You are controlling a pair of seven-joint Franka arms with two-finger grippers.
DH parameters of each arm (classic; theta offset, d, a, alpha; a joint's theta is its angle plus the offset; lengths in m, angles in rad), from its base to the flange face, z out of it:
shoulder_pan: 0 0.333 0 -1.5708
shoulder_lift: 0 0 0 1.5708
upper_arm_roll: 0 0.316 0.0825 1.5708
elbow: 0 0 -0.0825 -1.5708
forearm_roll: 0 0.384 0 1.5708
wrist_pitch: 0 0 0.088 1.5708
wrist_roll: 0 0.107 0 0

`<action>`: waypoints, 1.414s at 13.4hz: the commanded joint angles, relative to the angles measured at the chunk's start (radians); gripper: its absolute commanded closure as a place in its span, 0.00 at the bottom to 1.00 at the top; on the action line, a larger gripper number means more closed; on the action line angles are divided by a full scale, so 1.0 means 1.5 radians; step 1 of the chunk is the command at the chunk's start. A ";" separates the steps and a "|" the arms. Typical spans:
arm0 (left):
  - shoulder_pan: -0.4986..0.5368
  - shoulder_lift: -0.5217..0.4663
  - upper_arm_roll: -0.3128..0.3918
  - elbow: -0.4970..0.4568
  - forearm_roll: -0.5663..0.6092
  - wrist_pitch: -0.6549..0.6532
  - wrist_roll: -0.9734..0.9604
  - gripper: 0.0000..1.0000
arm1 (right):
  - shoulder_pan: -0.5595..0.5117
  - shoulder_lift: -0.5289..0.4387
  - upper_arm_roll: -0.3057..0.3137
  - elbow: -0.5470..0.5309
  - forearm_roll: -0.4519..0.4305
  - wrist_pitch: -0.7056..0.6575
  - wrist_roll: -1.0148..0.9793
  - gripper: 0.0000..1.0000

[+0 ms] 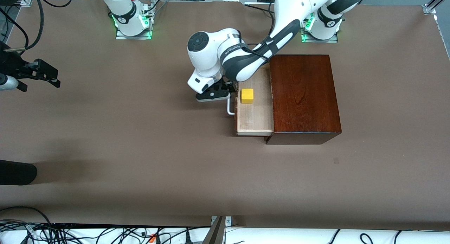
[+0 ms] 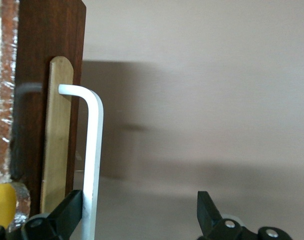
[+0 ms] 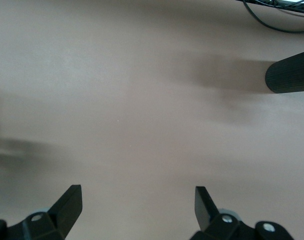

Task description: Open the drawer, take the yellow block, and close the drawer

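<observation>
The drawer [image 1: 255, 117] of the dark reddish-brown wooden box [image 1: 304, 96] stands pulled out toward the right arm's end of the table. The yellow block [image 1: 247, 95] sits in its pale tray. My left gripper [image 1: 219, 94] is open in front of the drawer, beside the white loop handle [image 1: 229, 108]. In the left wrist view the handle [image 2: 94, 150] runs against one of the gripper's [image 2: 140, 210] fingers [image 2: 72, 210], next to the dark drawer front [image 2: 32, 100]; a sliver of the block [image 2: 2, 200] shows. My right gripper [image 1: 40, 85] waits open and empty over bare table [image 3: 137, 205].
A black rounded object [image 1: 15, 172] lies at the table's edge at the right arm's end, nearer the front camera; it also shows in the right wrist view [image 3: 289, 75]. Cables [image 1: 105, 233] run along the table's near edge.
</observation>
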 commanded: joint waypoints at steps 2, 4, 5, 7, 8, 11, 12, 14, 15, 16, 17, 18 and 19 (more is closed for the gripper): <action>-0.017 0.025 -0.012 0.057 0.005 0.009 -0.017 0.00 | -0.002 0.001 -0.001 0.005 0.011 0.002 0.004 0.00; 0.022 -0.006 -0.022 0.048 -0.012 0.000 -0.011 0.00 | -0.002 0.001 -0.002 0.005 0.011 0.002 0.004 0.00; 0.048 -0.033 -0.039 0.043 -0.037 -0.016 0.000 0.00 | -0.002 0.001 -0.001 0.005 0.011 0.002 0.004 0.00; 0.129 -0.092 -0.104 0.027 -0.083 -0.071 0.039 0.00 | -0.002 0.001 -0.002 0.005 0.012 0.002 0.004 0.00; 0.185 -0.125 -0.142 0.007 -0.103 -0.091 0.055 0.00 | -0.002 0.001 -0.002 0.005 0.012 0.002 0.004 0.00; 0.406 -0.194 -0.302 -0.052 -0.125 -0.140 0.108 0.00 | 0.000 0.001 -0.002 0.005 0.010 0.007 0.003 0.00; 0.495 -0.197 -0.369 -0.067 -0.125 -0.162 0.133 0.00 | 0.001 0.001 -0.001 0.005 0.009 0.006 0.003 0.00; 0.632 -0.196 -0.465 -0.098 -0.123 -0.171 0.159 0.00 | 0.001 0.002 -0.001 0.003 0.012 -0.001 0.005 0.00; 0.669 -0.196 -0.483 -0.107 -0.122 -0.171 0.169 0.00 | 0.001 0.004 -0.001 0.003 0.012 -0.003 0.005 0.00; 0.688 -0.196 -0.488 -0.111 -0.120 -0.172 0.174 0.00 | 0.002 0.004 -0.001 0.000 0.012 -0.006 0.001 0.00; 0.697 -0.196 -0.487 -0.111 -0.116 -0.171 0.178 0.00 | 0.002 0.001 0.000 -0.005 0.013 -0.039 0.005 0.00; 0.708 -0.194 -0.484 -0.110 -0.113 -0.169 0.186 0.00 | 0.003 0.001 0.001 -0.005 0.013 -0.056 0.005 0.00; 0.729 -0.191 -0.484 -0.110 -0.113 -0.167 0.205 0.00 | 0.003 0.003 0.001 -0.005 0.013 -0.053 0.005 0.00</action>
